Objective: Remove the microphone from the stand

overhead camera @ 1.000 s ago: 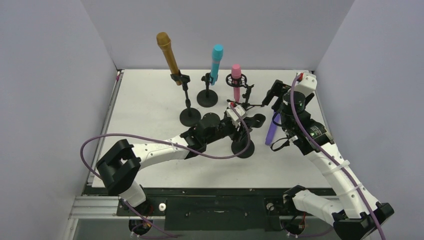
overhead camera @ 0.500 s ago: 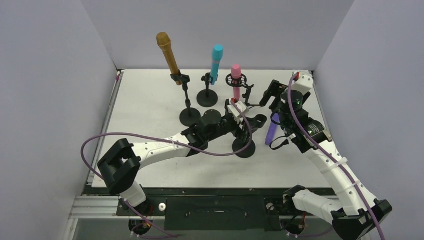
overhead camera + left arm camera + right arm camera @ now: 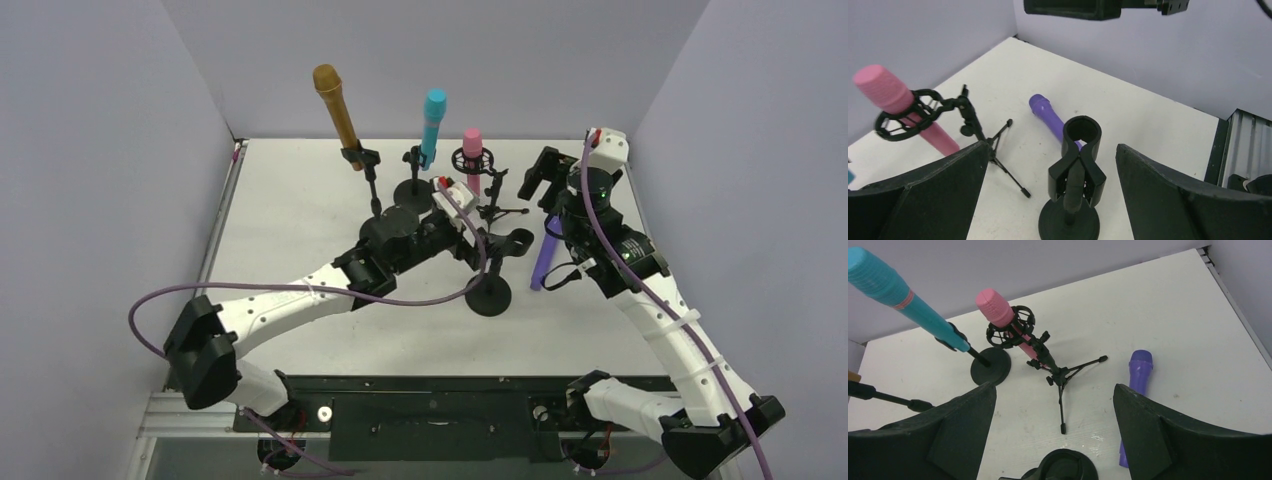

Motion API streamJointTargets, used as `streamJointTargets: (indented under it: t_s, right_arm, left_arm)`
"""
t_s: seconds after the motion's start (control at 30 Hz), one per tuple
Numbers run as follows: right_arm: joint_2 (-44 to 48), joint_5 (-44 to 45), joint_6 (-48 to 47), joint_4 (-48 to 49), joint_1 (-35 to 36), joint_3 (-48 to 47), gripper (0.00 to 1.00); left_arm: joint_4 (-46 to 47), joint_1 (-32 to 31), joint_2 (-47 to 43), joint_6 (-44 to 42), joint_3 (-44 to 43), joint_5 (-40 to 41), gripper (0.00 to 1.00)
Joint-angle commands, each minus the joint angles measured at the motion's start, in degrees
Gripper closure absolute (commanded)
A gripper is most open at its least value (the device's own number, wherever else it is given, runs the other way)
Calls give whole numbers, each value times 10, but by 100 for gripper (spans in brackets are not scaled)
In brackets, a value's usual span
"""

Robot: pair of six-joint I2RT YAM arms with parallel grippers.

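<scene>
Down on table (image 3: 1173, 315), purple microphone (image 3: 1139, 370), seemingly just beneath spread right tool (image 3: 1054, 390).

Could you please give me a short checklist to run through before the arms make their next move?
1. Purple microphone out of the clip: ok, it lies flat on the table beyond the stand.
2. Stand upright with its clip empty: ok.
3. Left gripper open and holding nothing: ok.
4. Left fingers apart from the stand: ok in the wrist view, with gaps on both sides.
5. Right gripper open and empty: ok.
6. Pink microphone seated in its tripod mount: ok.
</scene>
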State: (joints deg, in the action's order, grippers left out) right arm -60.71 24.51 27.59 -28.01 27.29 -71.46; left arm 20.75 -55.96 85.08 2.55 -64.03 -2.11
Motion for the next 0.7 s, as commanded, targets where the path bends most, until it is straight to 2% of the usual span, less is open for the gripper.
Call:
streamJointTargets:
  t_s: [0.0,0.13,0.2,0.27,0.43,0.53,0.67]
  right_arm:
    - [-21,-58,-38,15,-4,-46,18]
    - [-56,-195,-94,27,7,-87,18]
    - [-80,-225,-115,24,25,-120,18]
    - [-101,-232,-139,24,56,-142,17]
    - [-163,-224,-154,15,111,-191,17]
    - [-175,-217,-149,20,121,-189,17]
    - [-176,-214,-141,26,131,-173,17]
  left_arm:
    - [-36,25,-87,5,-18,33,4]
    - [-138,50,-148,49,-41,95,4]
    - [-202,62,-179,74,-52,143,4]
    - [-276,78,-213,93,-56,189,4]
    - [-350,139,-283,149,-56,285,4]
    - [-374,227,-281,188,-79,260,4]
    - [-366,321,-232,225,-119,174,3]
